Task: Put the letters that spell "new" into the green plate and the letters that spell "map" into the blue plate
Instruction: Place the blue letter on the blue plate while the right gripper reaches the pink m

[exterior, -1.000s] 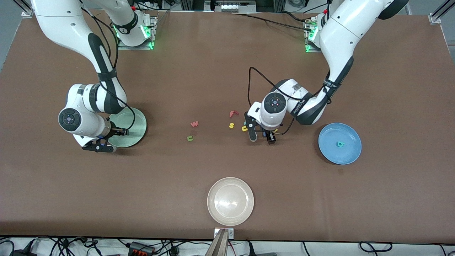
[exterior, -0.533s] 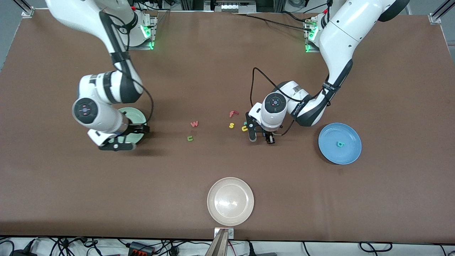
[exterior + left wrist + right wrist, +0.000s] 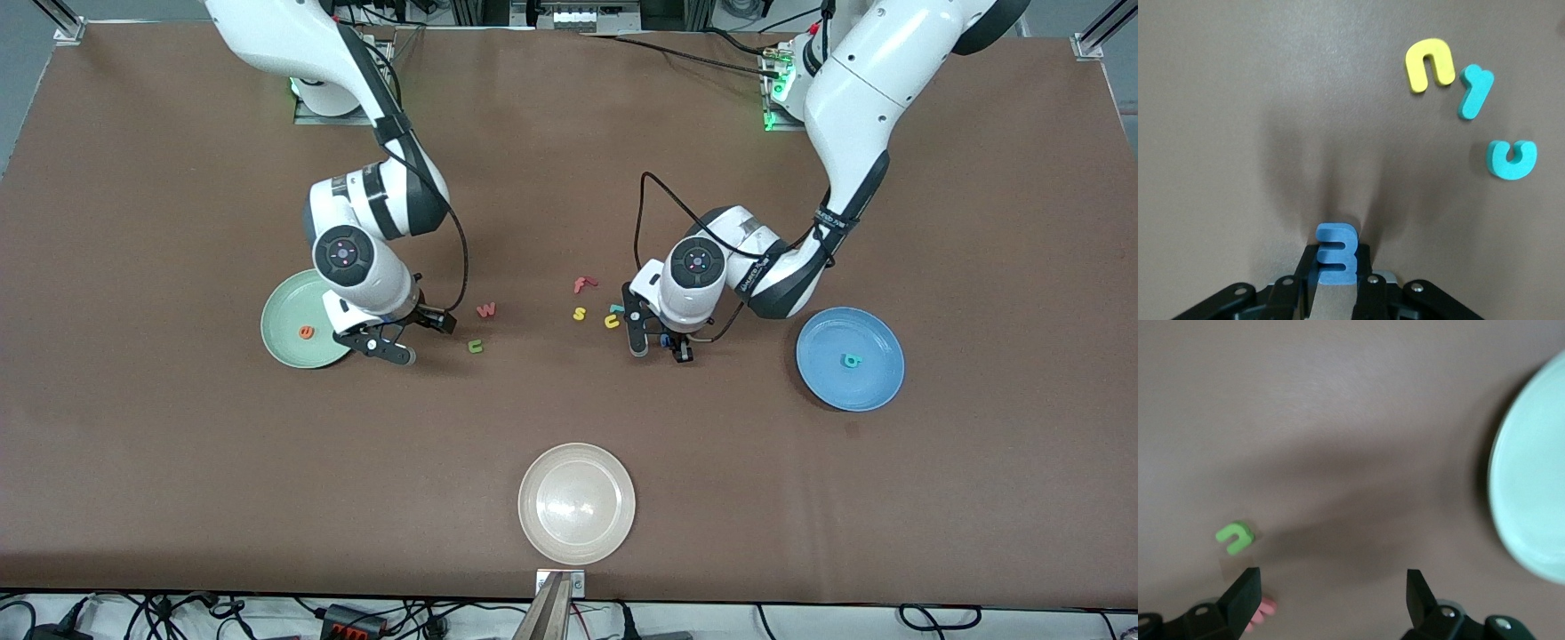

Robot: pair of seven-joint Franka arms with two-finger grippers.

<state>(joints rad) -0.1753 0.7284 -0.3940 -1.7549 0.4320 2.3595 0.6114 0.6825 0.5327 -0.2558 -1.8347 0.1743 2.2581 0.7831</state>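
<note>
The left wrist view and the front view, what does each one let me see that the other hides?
Only the left wrist view shows the left gripper shut on the blue m.

Of the two, only the front view shows the green plate holding the orange e, the blue plate holding the teal p, the beige-white plate, the pinkish-red w, the olive-green n, and the open right gripper over the table between the green plate and those two letters.

Both show the yellow u and the teal r beside it.

The loose foam letters (image 3: 579,313) read w, n, f, s, u, r, c.
</note>
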